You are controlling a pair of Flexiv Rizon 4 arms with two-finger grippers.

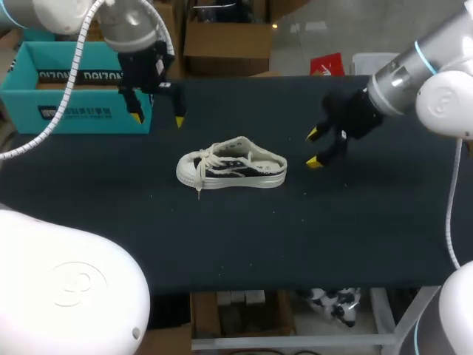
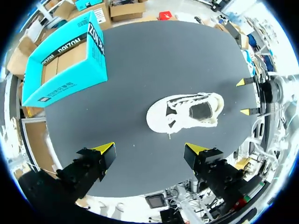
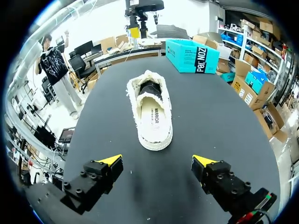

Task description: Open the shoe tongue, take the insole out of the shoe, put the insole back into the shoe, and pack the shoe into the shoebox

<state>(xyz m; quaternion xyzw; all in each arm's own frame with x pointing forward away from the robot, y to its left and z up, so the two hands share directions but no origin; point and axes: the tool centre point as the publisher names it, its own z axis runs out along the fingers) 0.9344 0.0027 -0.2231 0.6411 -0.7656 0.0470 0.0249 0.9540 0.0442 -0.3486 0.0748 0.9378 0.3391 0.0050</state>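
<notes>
Shoe (image 1: pixel 231 164) upright on its sole on the dark table (image 1: pixel 295 237), white with dark side panels, laced, one lace end trailing off the toe onto the table. Clear of both claws, touched by neither. Insole (image 3: pixel 152 116) seated flat inside the shoe, pale, visible through the opening from the heel side.

Left claw (image 1: pixel 157 118):
- Open, fingers spread wide, nothing between them.
- Raised above the table, off the far side of the shoe near its toe half, apart from the shoe.
- From the left wrist: shoe ahead of the spread fingers, seen from above, opening facing up.

Right claw (image 1: pixel 314 148):
- Open, fingers spread, nothing held.
- Near the heel end of the shoe, just past it, not touching.
- From the right wrist: heel nearest the fingers, toe pointing away, shoe lined up ahead of the gap between the fingers.

Shoebox (image 1: pixel 74 89):
- Teal, top open, upright at the table corner.
- Well apart from the shoe, past its toe end and to the far side, on the left arm's side
</notes>
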